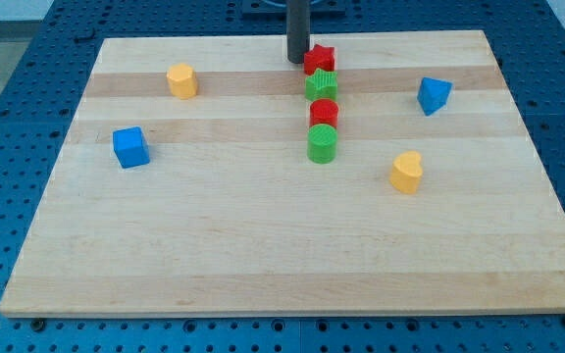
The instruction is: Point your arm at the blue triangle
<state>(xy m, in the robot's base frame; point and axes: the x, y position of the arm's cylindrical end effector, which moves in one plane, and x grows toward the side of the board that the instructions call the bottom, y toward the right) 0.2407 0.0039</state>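
Observation:
The blue triangle [434, 95] lies near the view's right edge of the wooden board, in its upper part. My tip [296, 61] stands at the view's top centre, far to the left of the blue triangle and just left of a red star-shaped block [319, 59]. Below that block, a green star-shaped block [322, 85], a red cylinder [324, 113] and a green cylinder [323, 143] form a column running down the view.
A yellow hexagonal block [181, 80] sits at the upper left, a blue cube [130, 147] at the left, and a yellow heart-shaped block [407, 172] right of centre. The wooden board [263, 255] rests on a blue perforated table.

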